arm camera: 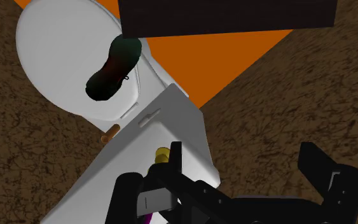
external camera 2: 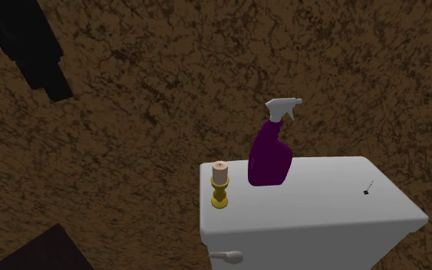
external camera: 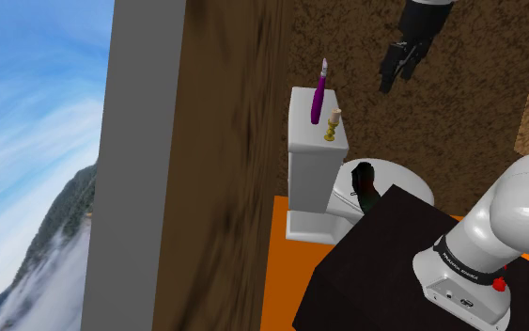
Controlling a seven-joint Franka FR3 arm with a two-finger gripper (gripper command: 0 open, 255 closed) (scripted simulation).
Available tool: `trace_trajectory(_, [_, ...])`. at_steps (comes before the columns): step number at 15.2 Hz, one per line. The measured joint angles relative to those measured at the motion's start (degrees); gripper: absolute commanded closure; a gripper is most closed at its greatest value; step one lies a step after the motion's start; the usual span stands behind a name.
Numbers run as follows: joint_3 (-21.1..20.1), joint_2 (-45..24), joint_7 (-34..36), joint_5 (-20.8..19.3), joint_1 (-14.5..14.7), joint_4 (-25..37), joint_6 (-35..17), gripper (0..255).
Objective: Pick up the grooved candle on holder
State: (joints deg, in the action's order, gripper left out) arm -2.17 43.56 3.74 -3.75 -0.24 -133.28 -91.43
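No text, brand, number or sign could be read; a line of small dark lettering ran along the white arm (external camera: 462,264) near its base, too small to make out; a tiny black mark on the toilet tank lid (external camera 2: 321,203) formed no readable character.

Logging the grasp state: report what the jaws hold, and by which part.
Nothing is held. The black gripper is open, jaws apart and empty; the cream candle on its gold holder stands untouched on the white toilet tank.
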Motion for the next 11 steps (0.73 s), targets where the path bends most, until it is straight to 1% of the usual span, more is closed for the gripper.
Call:
trace_trajectory(2, [0.5,-0.5,-0.7,-0.3,-0.1,-0.3,-0.8,0])
trace_trajectory(4, [1.9,-2.3,-2.5,-1.0,-0.3,-1.3,-3.3,0])
trace_trajectory(9, [5.9,-10.1,-8.1,-2.6,-0.7,-1.6,-10.5,0])
trace_trajectory(11, [7.4,-13.7,-10.4,-3.0,-0.9,-0.8,-13.0,0])
